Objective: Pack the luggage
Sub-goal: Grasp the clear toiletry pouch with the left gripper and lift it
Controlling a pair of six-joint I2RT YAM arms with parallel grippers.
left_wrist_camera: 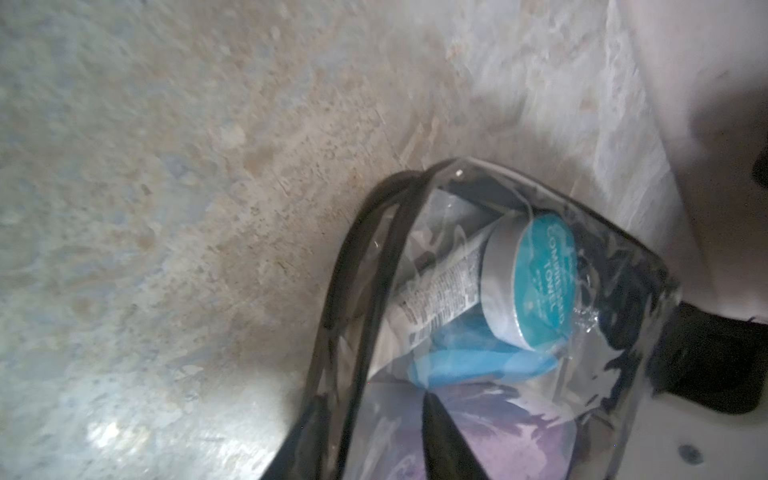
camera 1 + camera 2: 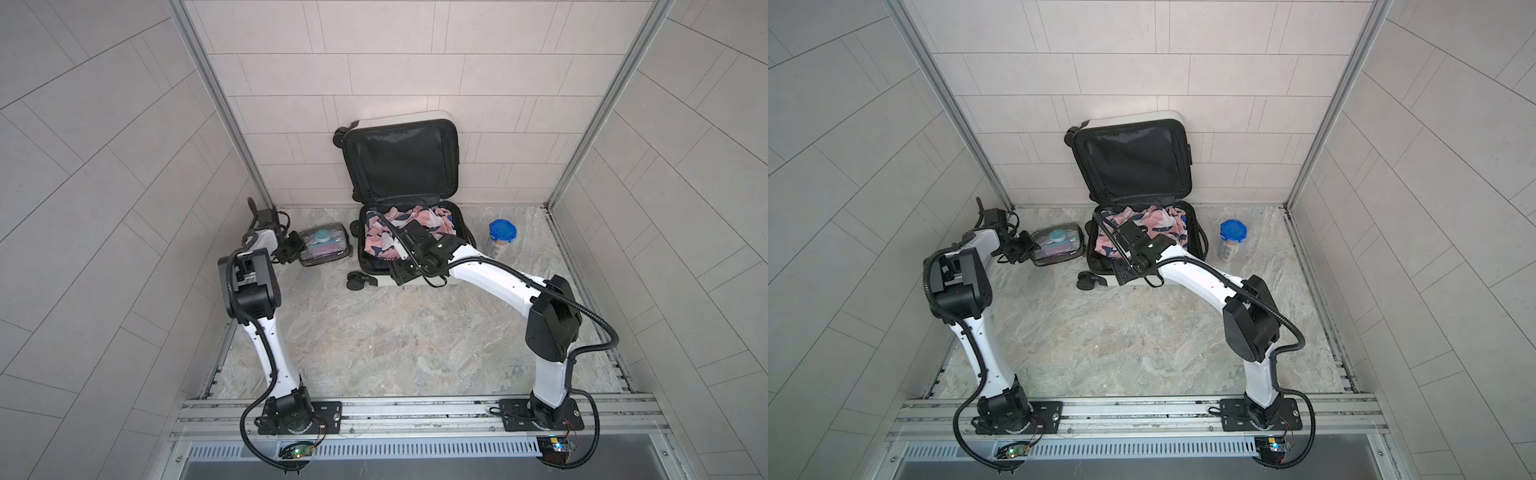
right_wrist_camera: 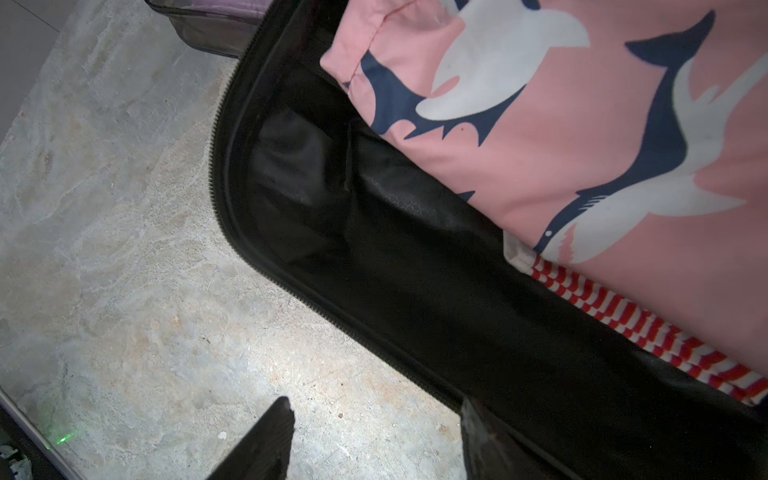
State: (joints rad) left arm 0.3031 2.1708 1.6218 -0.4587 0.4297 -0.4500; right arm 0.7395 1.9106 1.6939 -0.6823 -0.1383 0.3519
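Luggage (image 2: 399, 162) one (lid up), pouch (image 2: 324, 247) one, jar (image 2: 500, 237) one.

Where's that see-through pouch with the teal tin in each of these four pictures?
In a top view: clear pouch just left of the open luggage.
In a top view: same spot, left of the luggage.
Left wrist: clear pouch close up, filling much of the picture.
Right wrist: only its corner at the edge, beyond the luggage rim.
Shared landmark: the luggage.
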